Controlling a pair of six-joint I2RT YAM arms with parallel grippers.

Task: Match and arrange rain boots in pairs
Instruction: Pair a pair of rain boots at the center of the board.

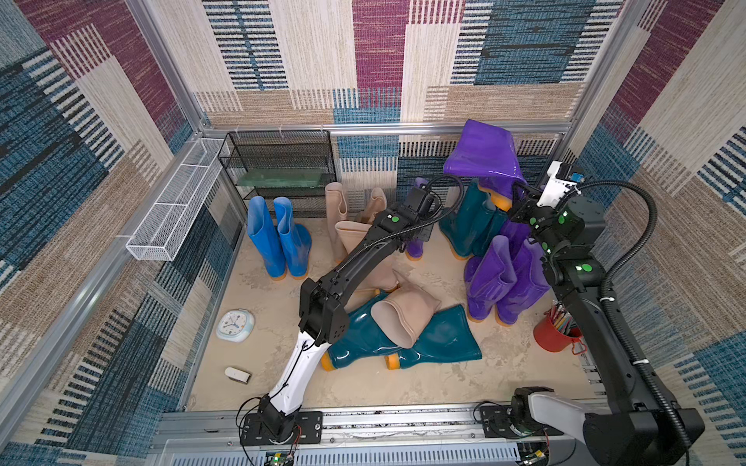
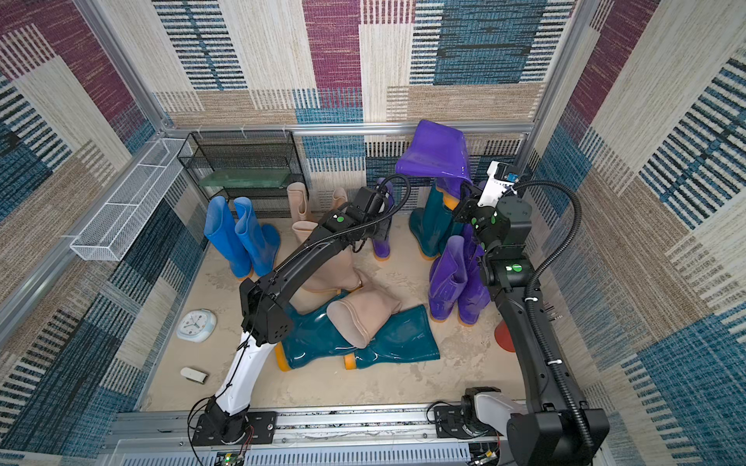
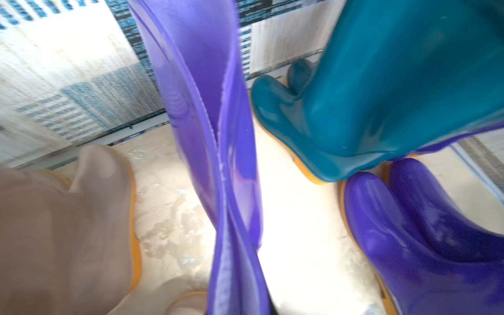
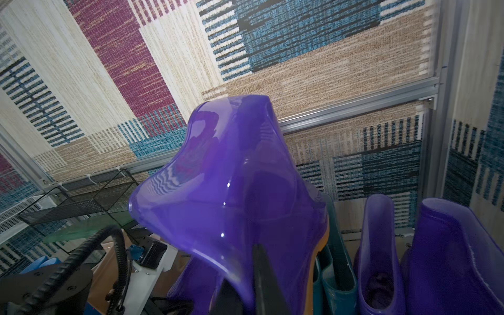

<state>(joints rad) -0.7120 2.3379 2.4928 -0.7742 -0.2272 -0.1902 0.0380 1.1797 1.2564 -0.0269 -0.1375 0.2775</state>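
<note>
The right gripper (image 4: 244,287) is clamped on a raised purple boot (image 1: 482,151), held well above the bench (image 1: 403,383) at the rear right; the boot hides most of the jaws in both top views, and which part they grip is hard to tell. The left gripper (image 1: 420,235) is closed at the top of a standing purple boot (image 3: 218,136), its shaft pinched flat. The fingers fall outside the blurred left wrist view. In front, 2 teal boots (image 1: 444,339) lie on their sides with a beige boot (image 1: 403,314) across them. A blue pair (image 1: 292,242) stands at the rear left. The left arm masks further beige boots and the right arm cuts off the purple boots (image 1: 492,278) beside it, so no full count is possible.
</note>
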